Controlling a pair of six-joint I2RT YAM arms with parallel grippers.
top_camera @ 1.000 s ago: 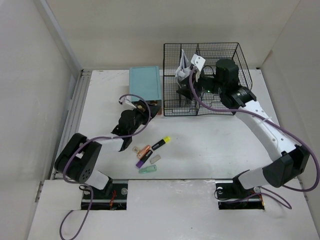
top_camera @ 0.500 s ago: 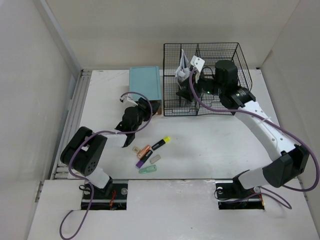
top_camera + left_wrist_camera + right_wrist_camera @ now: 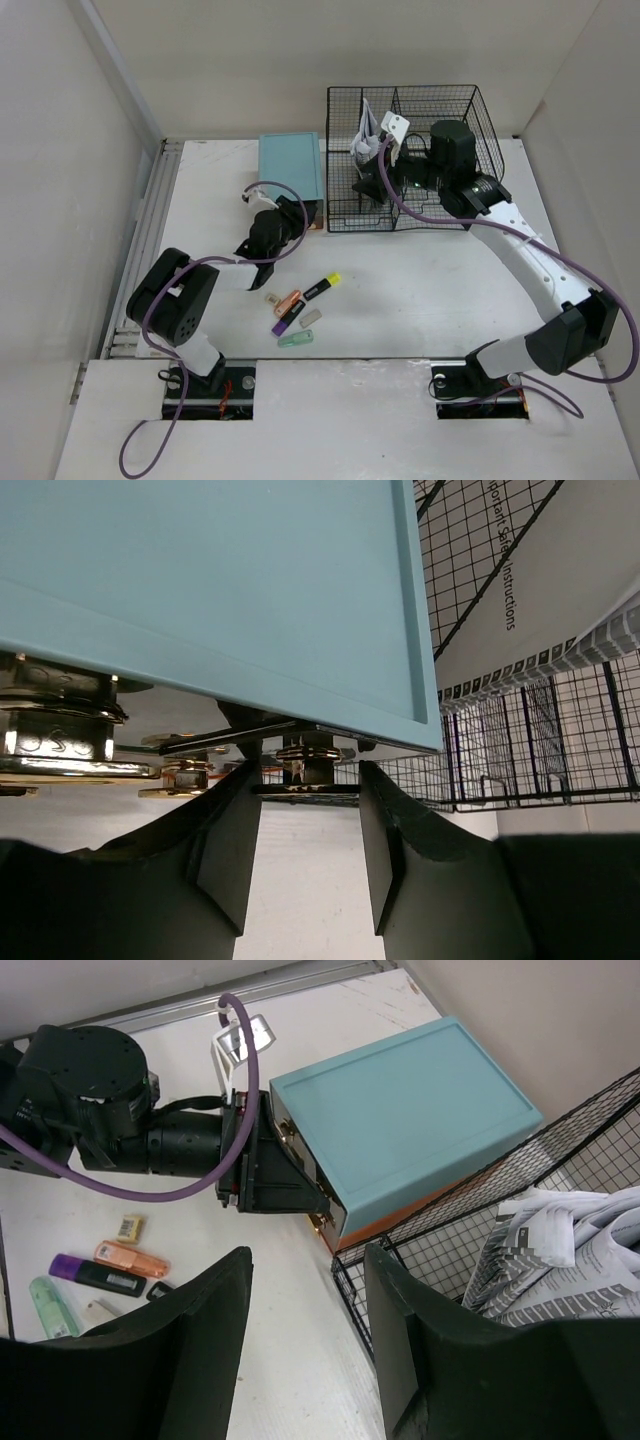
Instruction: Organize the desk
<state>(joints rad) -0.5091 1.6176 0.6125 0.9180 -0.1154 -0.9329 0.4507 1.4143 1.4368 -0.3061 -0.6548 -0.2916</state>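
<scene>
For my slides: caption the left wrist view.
Left end effector gripping the metal pull of the teal drawer box; black wire-mesh rack beyond.

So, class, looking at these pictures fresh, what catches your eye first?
The black wire-mesh rack holding folded papers stands back right on the white desk. Beside it, the left end effector grips the brass pull of the teal-topped box; coloured highlighters lie scattered near the front.

We see a smooth matt teal box (image 3: pixel 200 570), glossy brass-coloured metal fittings (image 3: pixel 60 742) — black wire rack (image 3: pixel 400 88), printed paper (image 3: pixel 560 1250), matt white desk (image 3: pixel 420 290).
</scene>
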